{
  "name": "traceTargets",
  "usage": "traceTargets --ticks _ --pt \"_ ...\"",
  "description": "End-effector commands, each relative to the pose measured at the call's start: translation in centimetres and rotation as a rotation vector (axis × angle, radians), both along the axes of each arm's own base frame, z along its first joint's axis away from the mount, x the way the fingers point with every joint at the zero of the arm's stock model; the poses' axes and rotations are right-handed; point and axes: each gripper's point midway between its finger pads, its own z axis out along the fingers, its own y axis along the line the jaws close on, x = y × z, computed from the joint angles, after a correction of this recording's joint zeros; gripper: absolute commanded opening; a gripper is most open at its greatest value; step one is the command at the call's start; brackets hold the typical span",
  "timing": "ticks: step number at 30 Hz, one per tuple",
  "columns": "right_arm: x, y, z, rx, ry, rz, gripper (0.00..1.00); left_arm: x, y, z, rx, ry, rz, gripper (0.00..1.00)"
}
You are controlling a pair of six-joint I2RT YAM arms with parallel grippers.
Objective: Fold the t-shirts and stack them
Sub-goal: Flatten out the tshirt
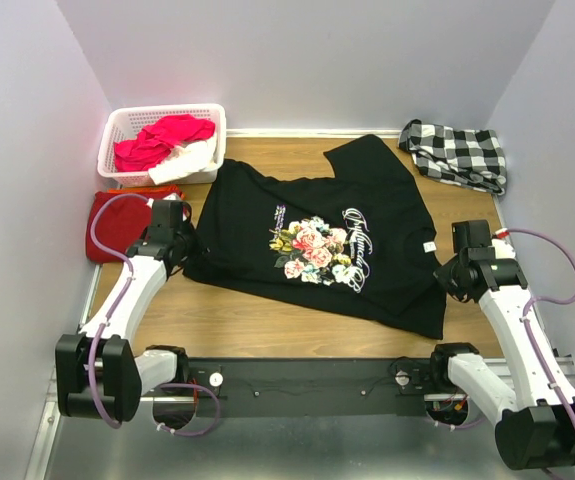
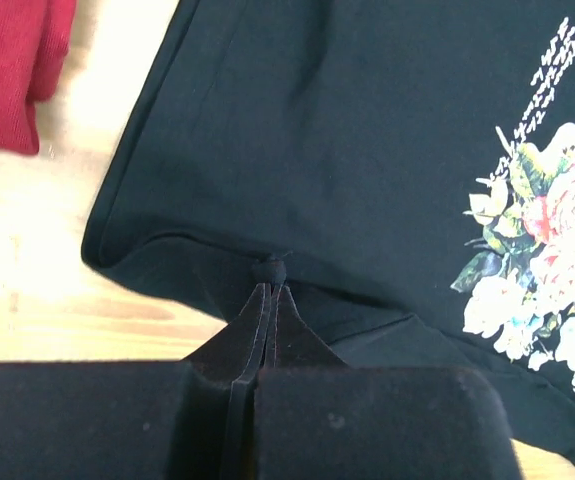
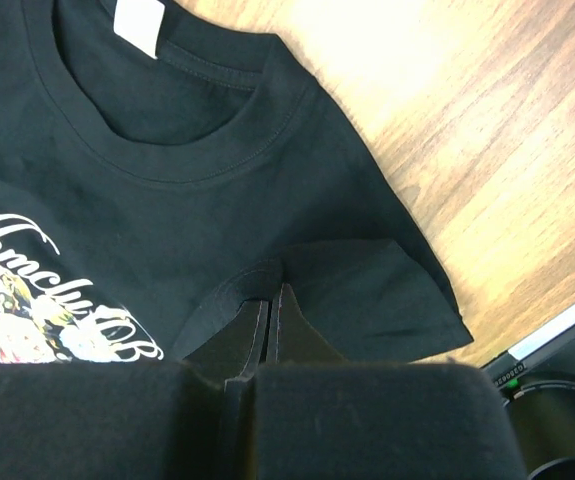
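Observation:
The black t-shirt (image 1: 267, 195) with a rose print and white script lies spread on the wooden table, chest up and its collar toward the right. My left gripper (image 1: 187, 252) is shut on a small bunch of the shirt's bottom hem (image 2: 270, 270). At the other end, my right gripper (image 1: 445, 276) is shut on a fold of cloth beside the near sleeve (image 3: 367, 300), just below the collar (image 3: 167, 165). The plain dark-red t-shirt (image 1: 117, 222) lies folded at the table's left edge, next to my left arm; its corner shows in the left wrist view (image 2: 7, 70).
A white plastic basket (image 1: 125, 120) at the back left holds pink-red and white clothes. A black-and-white checked cloth (image 1: 457, 152) lies crumpled at the back right. Grey walls close in three sides. A metal rail (image 1: 307, 385) carries the arm bases at the near edge.

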Motion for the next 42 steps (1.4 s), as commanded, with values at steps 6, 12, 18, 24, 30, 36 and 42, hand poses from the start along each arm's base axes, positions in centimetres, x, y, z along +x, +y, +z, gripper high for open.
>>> traceTargets --ticks 6,12,18,24,30,36,42 --pt "0.3 -1.1 1.3 -0.048 -0.005 -0.031 0.01 -0.2 0.7 4.4 0.002 -0.087 0.066 0.0" --pt "3.1 -2.1 4.7 -0.107 -0.06 -0.058 0.01 0.9 1.5 5.9 0.037 -0.116 0.093 0.0" --pt "7.2 -4.2 10.0 -0.239 -0.172 -0.064 0.01 4.2 1.6 9.7 0.053 -0.223 0.093 0.0" --pt "11.3 -6.5 18.6 -0.417 -0.316 -0.063 0.01 9.3 1.4 15.9 0.084 -0.372 0.058 0.0" --pt "15.1 -8.8 29.5 -0.613 -0.486 -0.091 0.01 14.1 0.5 22.2 0.107 -0.512 -0.022 0.0" --pt "18.8 -9.4 37.4 -0.69 -0.639 -0.082 0.01 18.2 -0.4 27.3 0.13 -0.623 -0.084 0.0" --pt "19.8 -8.8 41.9 -0.695 -0.756 -0.056 0.01 20.6 -0.8 33.4 0.162 -0.743 -0.117 0.0"
